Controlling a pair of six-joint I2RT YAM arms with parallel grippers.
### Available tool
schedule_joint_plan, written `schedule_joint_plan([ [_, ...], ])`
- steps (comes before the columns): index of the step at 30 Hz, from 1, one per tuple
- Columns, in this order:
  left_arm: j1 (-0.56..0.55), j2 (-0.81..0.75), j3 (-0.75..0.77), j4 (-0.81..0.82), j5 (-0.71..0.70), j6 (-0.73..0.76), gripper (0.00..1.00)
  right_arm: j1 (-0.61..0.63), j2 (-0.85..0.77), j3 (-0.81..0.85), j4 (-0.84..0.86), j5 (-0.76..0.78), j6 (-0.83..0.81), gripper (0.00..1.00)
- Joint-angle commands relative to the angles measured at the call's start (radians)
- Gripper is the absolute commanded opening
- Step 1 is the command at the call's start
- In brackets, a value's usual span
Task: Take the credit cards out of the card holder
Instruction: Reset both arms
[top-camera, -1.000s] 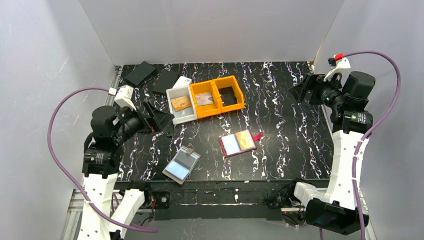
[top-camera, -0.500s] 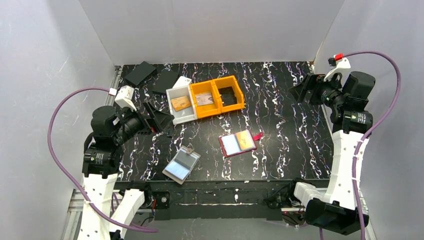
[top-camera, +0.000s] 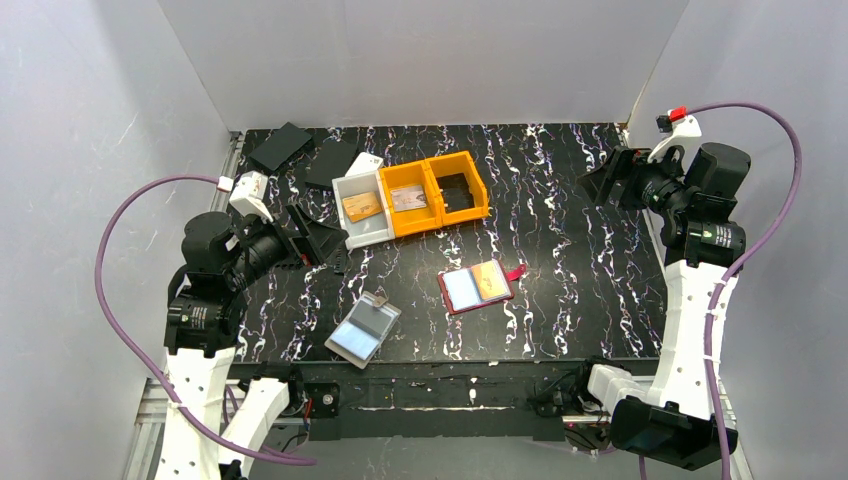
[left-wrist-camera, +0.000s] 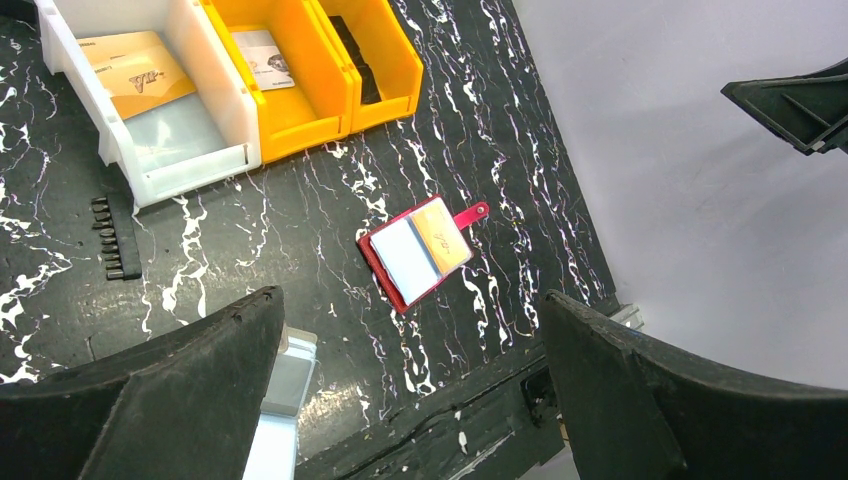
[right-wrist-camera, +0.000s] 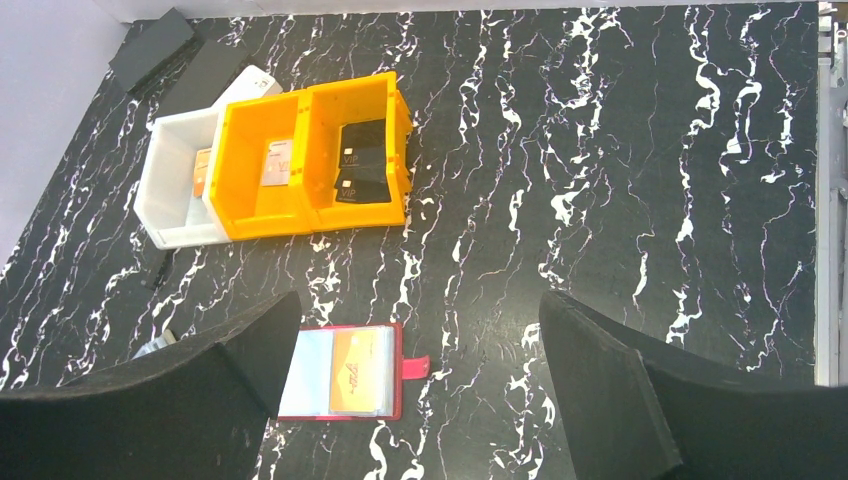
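Note:
The red card holder (top-camera: 465, 290) lies open near the table's middle, with its tab pointing right. An orange credit card (top-camera: 489, 281) sits in the right sleeve, and the left sleeve looks pale blue. In the wrist views the holder (left-wrist-camera: 405, 262) (right-wrist-camera: 312, 372) lies well below both grippers. My left gripper (top-camera: 318, 240) hovers open at the table's left side, up-left of the holder, nothing between its fingers. My right gripper (top-camera: 603, 180) is raised at the far right edge, open and empty.
A second, grey card holder (top-camera: 363, 329) lies open near the front edge. A white bin (top-camera: 368, 230) and two joined orange bins (top-camera: 428, 190) stand at the back middle, each with a card in it. Two black pads (top-camera: 279, 146) lie back left. A strip of bits (left-wrist-camera: 108, 238) lies beside the white bin.

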Motion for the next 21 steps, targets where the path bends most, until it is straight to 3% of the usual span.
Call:
schedule_joint_plan([
  [1, 0.005, -0.005, 0.028, -0.006, -0.005, 0.016, 0.98, -0.001, -0.019, 0.024, 0.022, 0.007, 0.006, 0.98],
  [11, 0.004, -0.005, 0.026, -0.002, -0.002, 0.015, 0.98, -0.001, -0.019, 0.023, 0.023, -0.001, 0.009, 0.98],
  [17, 0.005, 0.013, -0.051, 0.182, 0.188, -0.15, 0.98, 0.0, -0.012, -0.013, 0.075, -0.179, 0.115, 0.98],
  [21, 0.005, 0.005, 0.033, 0.031, 0.027, 0.01, 0.98, 0.0, -0.002, 0.079, -0.009, 0.045, 0.01, 0.98],
])
